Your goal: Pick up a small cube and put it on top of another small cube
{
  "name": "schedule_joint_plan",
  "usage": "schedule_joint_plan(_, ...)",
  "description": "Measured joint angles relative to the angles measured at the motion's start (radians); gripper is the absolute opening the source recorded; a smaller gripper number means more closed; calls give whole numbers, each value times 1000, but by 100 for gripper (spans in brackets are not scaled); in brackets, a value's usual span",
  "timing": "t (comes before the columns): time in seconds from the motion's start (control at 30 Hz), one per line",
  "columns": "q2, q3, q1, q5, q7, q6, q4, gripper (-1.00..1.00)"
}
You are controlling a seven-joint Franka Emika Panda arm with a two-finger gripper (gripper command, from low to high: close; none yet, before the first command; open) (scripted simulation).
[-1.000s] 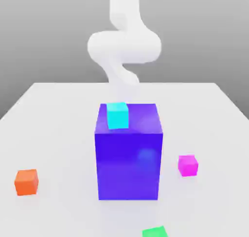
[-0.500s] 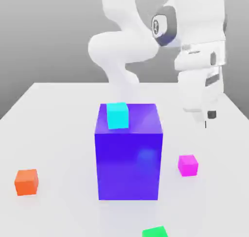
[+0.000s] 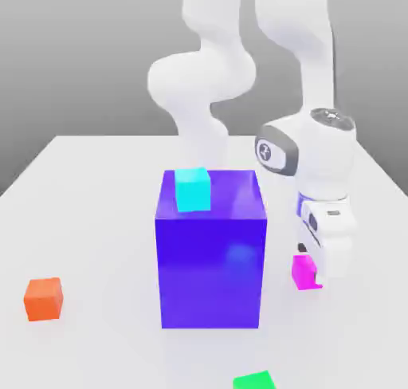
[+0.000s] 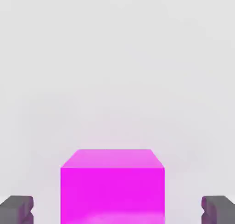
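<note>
Between the spread fingertips point(image 4: 16, 210) of the gripper point(image 4: 117, 211) sits the pink cube point(image 4: 112, 184), centred in the gap with clear space on either side, so the jaws stand released and hold nothing. The cube rests on the table point(image 3: 96, 220), directly under the hand point(image 3: 327, 244) and squared to the fingers; having no long axis, it probably needs only a straight closing. To one side of the gripper stands the big blue cube point(image 3: 211, 260), with the cyan cube point(image 3: 192, 190) on top, a likely stacking target.
</note>
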Motion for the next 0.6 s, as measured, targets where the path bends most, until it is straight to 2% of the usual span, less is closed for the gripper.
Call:
schedule_joint_plan(0.23, -2, -2, 2, -3, 3, -3, 0, -100)
schedule_joint_plan(0.5, -267, 23, -15, 33, -22, -220, -48, -100)
schedule_joint_plan(0.6, -258, -11, -55, 50, 24, -288, 27, -100)
